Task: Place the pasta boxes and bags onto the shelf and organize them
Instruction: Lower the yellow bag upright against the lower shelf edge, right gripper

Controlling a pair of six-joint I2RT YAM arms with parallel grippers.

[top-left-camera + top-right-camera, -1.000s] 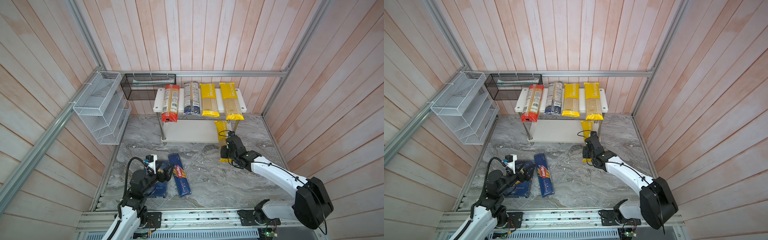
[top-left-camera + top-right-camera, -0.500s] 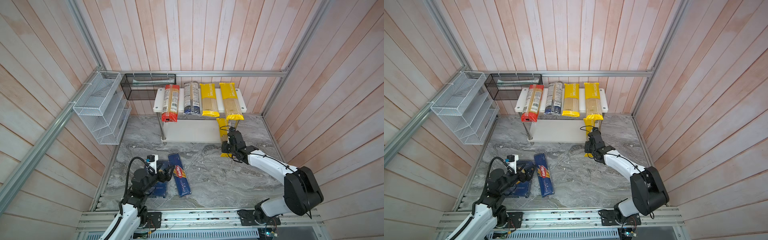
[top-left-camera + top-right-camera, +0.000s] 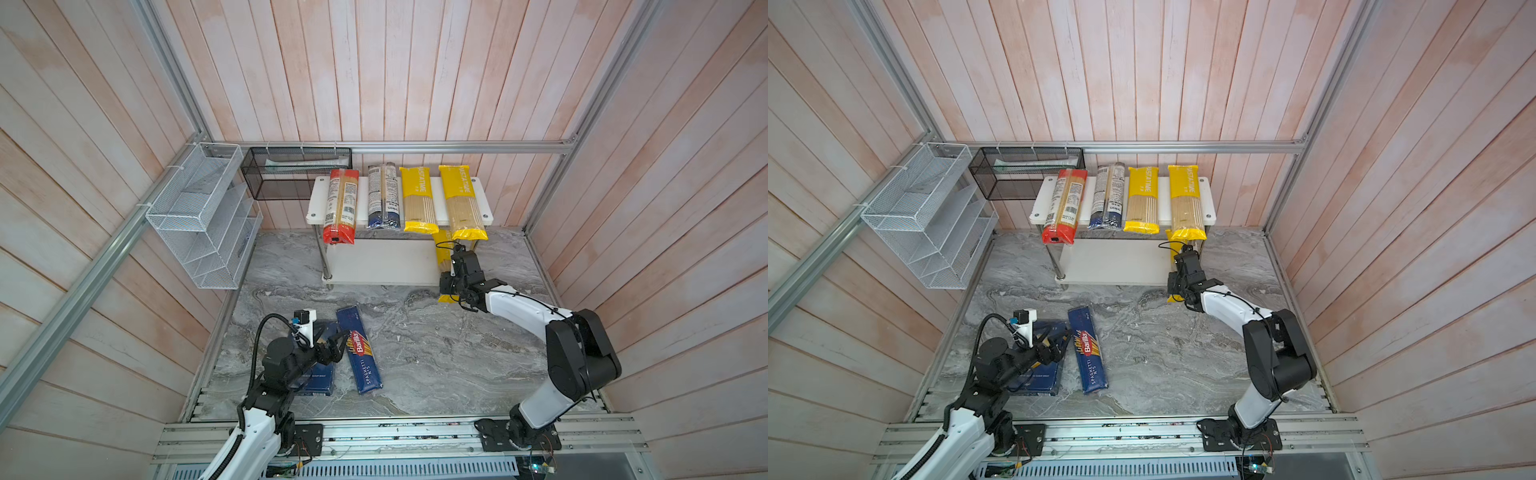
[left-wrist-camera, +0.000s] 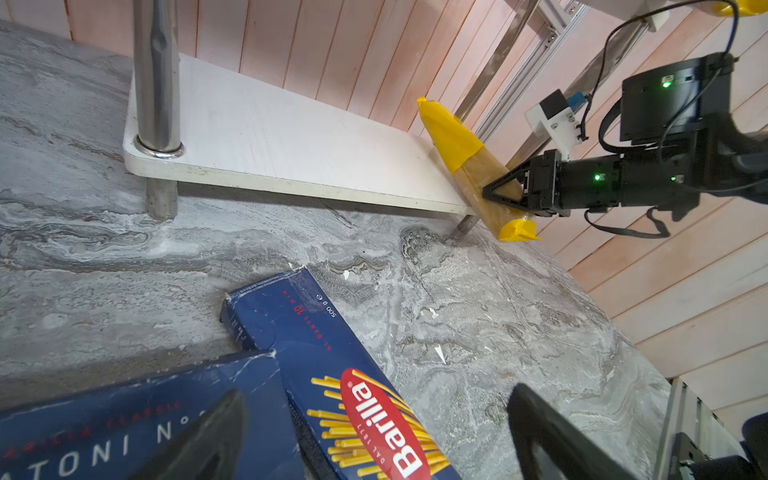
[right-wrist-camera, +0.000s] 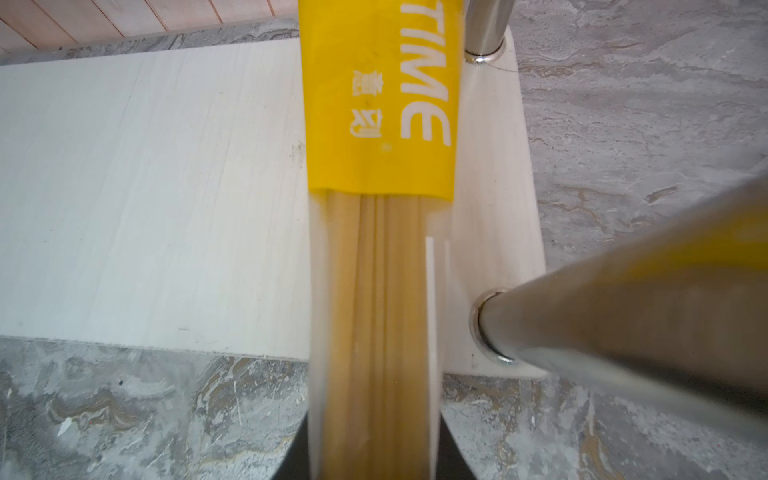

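The shelf (image 3: 484, 195) carries a red-ended bag (image 3: 341, 203), a blue-ended bag (image 3: 384, 195) and two yellow bags (image 3: 417, 199) side by side on its top board. My right gripper (image 4: 498, 193) is shut on a third yellow bag (image 5: 378, 249). That bag lies lengthwise over the right end of the lower board (image 5: 145, 187), its near end sticking out past the front edge. The Rigatoni box (image 3: 320, 374) and the Spaghetti box (image 3: 361, 357) lie flat at the front left. My left gripper (image 4: 374, 399) hovers open over them.
A chrome post (image 5: 623, 324) stands close beside the held bag. A white wire rack (image 3: 199, 216) hangs on the left wall, with a black mesh basket (image 3: 291, 174) behind the shelf's left end. Wooden walls enclose the marble table (image 3: 436, 353).
My right gripper has moved toward the shelf with the yellow bag, sliding it further onto the lower board. The left arm has barely moved.
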